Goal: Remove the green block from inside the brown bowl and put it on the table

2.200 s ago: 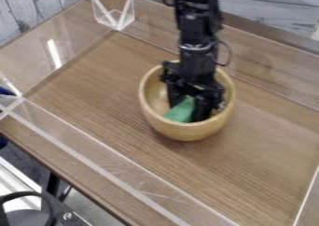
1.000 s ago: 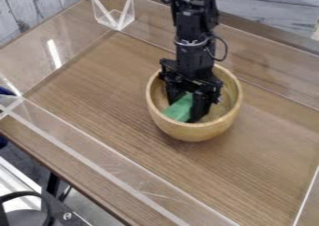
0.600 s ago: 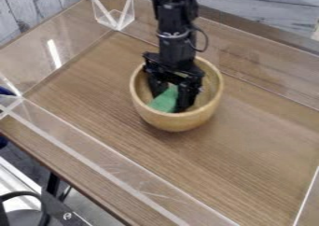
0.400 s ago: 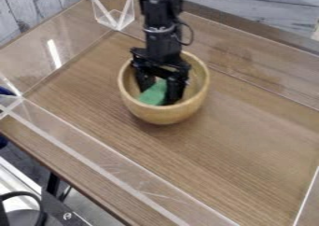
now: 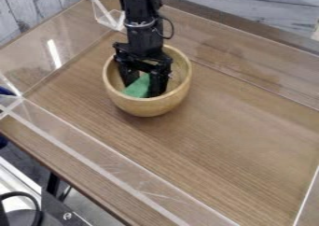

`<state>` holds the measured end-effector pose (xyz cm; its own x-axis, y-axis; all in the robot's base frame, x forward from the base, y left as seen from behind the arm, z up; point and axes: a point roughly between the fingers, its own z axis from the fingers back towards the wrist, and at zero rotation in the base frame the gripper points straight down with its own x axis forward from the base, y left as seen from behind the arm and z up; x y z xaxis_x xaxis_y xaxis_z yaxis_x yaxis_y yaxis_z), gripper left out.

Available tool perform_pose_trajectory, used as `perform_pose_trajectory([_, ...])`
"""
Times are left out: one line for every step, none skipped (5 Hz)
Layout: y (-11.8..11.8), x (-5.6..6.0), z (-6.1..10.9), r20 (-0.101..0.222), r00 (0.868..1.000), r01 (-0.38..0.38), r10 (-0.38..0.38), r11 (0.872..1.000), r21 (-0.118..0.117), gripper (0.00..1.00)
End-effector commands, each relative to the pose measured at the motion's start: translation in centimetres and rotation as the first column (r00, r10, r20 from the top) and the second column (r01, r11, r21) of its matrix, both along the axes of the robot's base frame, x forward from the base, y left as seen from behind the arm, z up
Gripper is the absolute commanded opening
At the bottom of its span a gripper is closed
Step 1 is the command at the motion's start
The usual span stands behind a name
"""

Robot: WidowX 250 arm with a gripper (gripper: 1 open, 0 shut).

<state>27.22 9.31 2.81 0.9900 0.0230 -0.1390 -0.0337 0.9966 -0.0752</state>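
Table (image 5: 237, 146): wood-grain top, edged by clear walls. Brown bowl (image 5: 176, 90): set on the table, left of centre. Tool (image 5: 144, 74): pointed straight down into the bowl, jaws spread wide. Green block (image 5: 138, 85): found inside the bowl, between the jaws, not lifted.

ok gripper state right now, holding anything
Gripper: open, down inside the brown bowl astride the green block; no grip shows.

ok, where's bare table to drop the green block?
Bare table: the wide stretch right of the brown bowl, and the strip between it and the near clear wall. Crowded inside the bowl: end effector straddles the green block.
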Motion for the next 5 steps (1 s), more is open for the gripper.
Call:
perform_pose_trajectory([0.84, 0.32, 0.28, 0.022, 1.000, -0.016, 0.016, 1.000, 0.015, 0.00])
perform_pose_trajectory([0.79, 0.31, 0.37, 0.025, 1.000, -0.019, 0.018, 1.000, 0.015, 0.00])
perform_pose_trajectory([0.72, 0.28, 0.56, 0.028, 0.999, -0.020, 0.020, 1.000, 0.015, 0.00])
perform_pose_trajectory([0.63, 0.34, 0.88, 0.034, 0.999, -0.021, 0.020, 1.000, 0.016, 0.00])
perform_pose_trajectory([0.54, 0.40, 1.19, 0.041, 0.999, -0.021, 0.021, 1.000, 0.017, 0.00])
